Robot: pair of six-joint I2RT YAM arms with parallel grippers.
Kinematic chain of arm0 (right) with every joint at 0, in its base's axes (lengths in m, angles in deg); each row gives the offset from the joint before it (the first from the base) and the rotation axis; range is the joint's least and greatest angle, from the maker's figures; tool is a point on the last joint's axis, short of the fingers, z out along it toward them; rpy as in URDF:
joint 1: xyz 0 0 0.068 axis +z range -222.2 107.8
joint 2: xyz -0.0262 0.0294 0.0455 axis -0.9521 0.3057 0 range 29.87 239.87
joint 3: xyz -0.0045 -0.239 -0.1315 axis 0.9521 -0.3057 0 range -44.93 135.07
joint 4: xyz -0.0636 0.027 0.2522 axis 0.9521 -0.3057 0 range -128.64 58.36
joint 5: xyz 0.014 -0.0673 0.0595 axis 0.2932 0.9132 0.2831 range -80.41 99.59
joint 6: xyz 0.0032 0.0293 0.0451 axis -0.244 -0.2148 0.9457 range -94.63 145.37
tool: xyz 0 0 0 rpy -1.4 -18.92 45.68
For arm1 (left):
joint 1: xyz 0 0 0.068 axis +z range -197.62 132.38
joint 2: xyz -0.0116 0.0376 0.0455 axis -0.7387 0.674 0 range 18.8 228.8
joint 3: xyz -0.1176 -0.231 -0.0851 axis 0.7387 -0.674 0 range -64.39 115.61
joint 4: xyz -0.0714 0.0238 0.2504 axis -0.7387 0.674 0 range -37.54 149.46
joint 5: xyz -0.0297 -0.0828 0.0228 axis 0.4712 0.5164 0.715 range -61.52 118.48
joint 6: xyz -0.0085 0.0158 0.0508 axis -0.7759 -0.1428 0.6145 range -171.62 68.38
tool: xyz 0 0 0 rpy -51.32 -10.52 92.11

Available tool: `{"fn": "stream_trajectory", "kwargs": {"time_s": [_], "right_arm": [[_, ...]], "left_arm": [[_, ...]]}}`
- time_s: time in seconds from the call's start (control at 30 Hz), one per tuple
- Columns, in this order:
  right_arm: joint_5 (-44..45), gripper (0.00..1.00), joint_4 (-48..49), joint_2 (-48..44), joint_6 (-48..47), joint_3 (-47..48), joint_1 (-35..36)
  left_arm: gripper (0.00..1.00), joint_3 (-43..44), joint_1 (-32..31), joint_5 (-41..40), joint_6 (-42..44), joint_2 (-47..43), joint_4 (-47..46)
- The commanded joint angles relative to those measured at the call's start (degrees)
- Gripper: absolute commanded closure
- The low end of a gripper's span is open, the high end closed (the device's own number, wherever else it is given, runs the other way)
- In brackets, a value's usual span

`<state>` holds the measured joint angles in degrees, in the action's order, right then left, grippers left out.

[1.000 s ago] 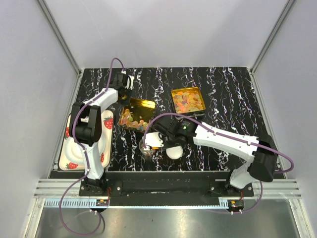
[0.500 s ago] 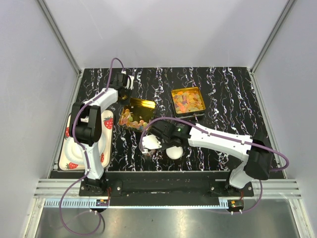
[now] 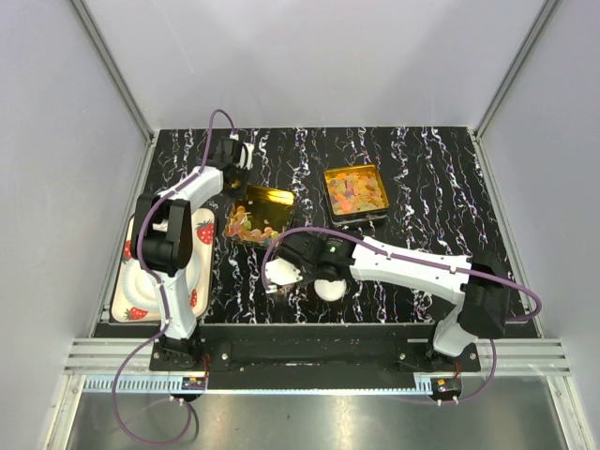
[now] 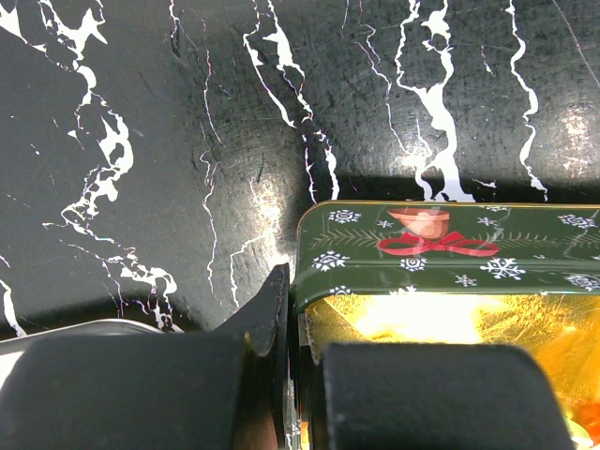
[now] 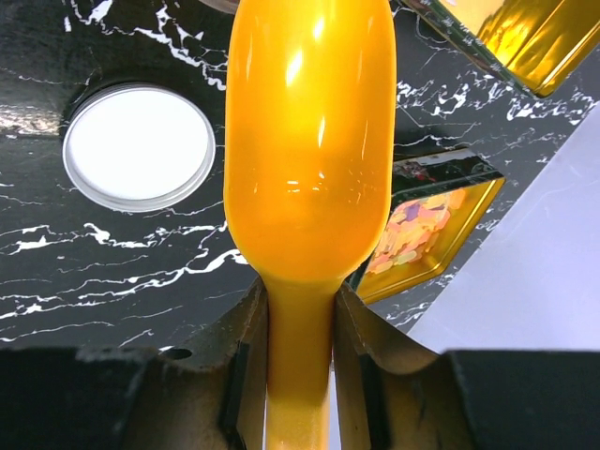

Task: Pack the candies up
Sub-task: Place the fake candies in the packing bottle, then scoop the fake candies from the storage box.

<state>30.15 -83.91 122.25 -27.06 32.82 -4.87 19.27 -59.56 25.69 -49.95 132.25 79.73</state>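
Two square gold tins, the left tin [image 3: 272, 199] and the right tin [image 3: 359, 217], both holding candies [image 3: 354, 190] too small and too many to count. One yellow-orange scoop [image 5: 309, 141]. One round white lid [image 3: 328, 288]. One strawberry-patterned tray [image 3: 127, 300], possibly stacked.

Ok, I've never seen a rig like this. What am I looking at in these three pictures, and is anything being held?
Two robot arms are bolted to a black marbled table. The overhead picture looks down from behind them; the other two come from a camera on each wrist. On the table stand the left tin and right tin, both gold and holding candies, plus a white round lid. The left gripper is shut on the wall of the left tin. The right gripper holds a yellow-orange scoop by its handle.
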Motion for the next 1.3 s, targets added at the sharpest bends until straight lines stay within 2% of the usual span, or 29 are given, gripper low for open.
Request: {"fn": "stream_trajectory", "kwargs": {"time_s": [0.0, 0.53, 0.73, 1.1, 1.27], "right_arm": [[3.35, 1.00, 0.85, 0.52, -2.51, 3.01, 0.96], [5.20, 1.00, 4.28, -1.41, -2.42, 3.89, 1.14], [9.32, 1.00, 12.61, -1.15, -4.18, 2.58, -1.84], [11.43, 1.00, 27.92, 2.63, -1.98, 3.90, -9.84], [12.05, 1.00, 32.93, 5.70, -6.10, 3.11, -10.82]], "left_arm": [[1.00, 2.21, 0.34, -0.55, 0.96, 0.02, -2.57], [1.00, 2.39, 0.34, -0.64, 0.96, 0.11, -2.66], [1.00, 2.21, 0.34, -0.47, 0.88, -0.33, -2.66], [1.00, 2.21, 0.34, -0.82, 0.97, -0.16, -2.74], [1.00, 2.30, 0.34, -0.38, 0.88, -0.07, -2.66]]}}
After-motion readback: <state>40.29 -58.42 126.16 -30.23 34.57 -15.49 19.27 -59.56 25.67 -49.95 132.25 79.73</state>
